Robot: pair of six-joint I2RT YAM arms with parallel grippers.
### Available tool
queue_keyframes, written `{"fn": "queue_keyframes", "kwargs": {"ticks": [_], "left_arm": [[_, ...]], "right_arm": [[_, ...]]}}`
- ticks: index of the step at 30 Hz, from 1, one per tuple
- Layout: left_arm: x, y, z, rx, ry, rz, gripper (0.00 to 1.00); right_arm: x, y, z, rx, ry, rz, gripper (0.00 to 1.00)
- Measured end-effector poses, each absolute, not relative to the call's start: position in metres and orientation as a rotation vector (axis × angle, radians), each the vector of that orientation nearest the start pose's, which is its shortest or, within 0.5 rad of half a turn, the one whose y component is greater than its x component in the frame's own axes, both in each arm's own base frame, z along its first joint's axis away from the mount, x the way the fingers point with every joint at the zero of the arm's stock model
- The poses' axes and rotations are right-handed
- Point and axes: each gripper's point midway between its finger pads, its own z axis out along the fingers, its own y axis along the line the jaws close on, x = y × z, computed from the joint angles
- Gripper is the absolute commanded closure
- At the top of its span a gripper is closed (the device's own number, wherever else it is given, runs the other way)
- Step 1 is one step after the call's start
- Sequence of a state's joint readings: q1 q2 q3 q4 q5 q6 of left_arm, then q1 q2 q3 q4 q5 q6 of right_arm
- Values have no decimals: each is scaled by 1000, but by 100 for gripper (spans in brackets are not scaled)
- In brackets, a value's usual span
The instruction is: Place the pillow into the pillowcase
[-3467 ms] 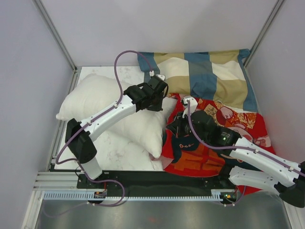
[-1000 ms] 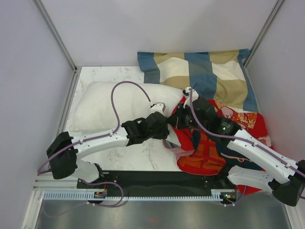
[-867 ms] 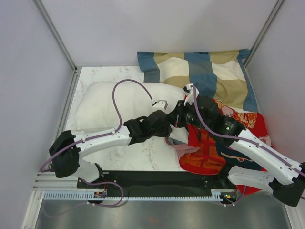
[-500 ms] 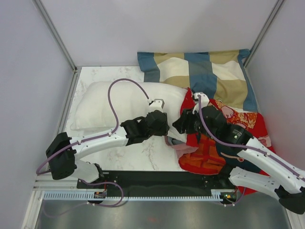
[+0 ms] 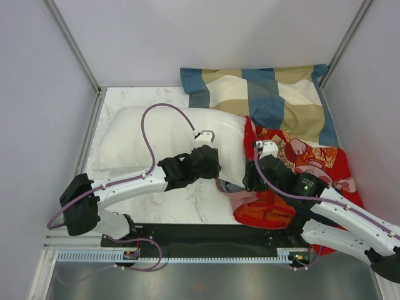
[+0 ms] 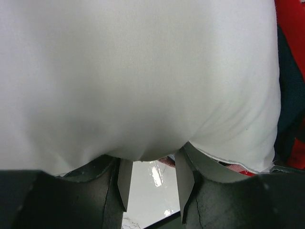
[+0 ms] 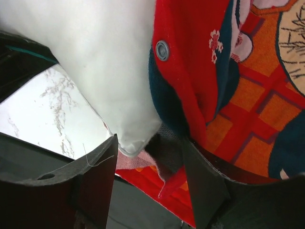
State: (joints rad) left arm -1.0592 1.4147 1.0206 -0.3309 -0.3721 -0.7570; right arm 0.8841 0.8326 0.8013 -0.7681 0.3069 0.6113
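Observation:
The white pillow (image 5: 169, 134) lies on the left of the table, its right end meeting the red printed pillowcase (image 5: 300, 165). My left gripper (image 5: 212, 164) is at the pillow's near edge. In the left wrist view the pillow (image 6: 143, 76) bulges down between the fingers (image 6: 125, 183), which are shut on it. My right gripper (image 5: 250, 178) stands open at the pillow's near right corner. In the right wrist view that corner (image 7: 128, 133) and a loose fold of the pillowcase (image 7: 248, 86) lie between the open gripper (image 7: 152, 160). A dull pink flap (image 5: 240, 195) shows under the corner.
A blue, tan and cream checked pillow (image 5: 269, 97) lies along the back right. The marble table (image 5: 187, 200) shows bare in front of the white pillow. Grey walls with metal posts close in left and right, and a black base rail (image 5: 200, 234) runs along the near edge.
My right gripper has opened, let go of the pillowcase's edge and drawn back toward the near right. The red fabric has settled against the pillow's right end. The left arm has hardly moved.

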Motion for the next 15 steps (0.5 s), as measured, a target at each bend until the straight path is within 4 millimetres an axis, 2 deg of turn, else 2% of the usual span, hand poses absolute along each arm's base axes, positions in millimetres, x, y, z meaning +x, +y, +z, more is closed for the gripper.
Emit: {"fn": "queue_keyframes", "kwargs": {"ticks": [10,15], "left_arm": [[227,-322,147,148,2290,-525,54],[227,-323,139,158,2306,-503,54]], "right_arm": [[166,142,163,-89,2375,268,35],[162,130,170,-36,2360,255,35]]}}
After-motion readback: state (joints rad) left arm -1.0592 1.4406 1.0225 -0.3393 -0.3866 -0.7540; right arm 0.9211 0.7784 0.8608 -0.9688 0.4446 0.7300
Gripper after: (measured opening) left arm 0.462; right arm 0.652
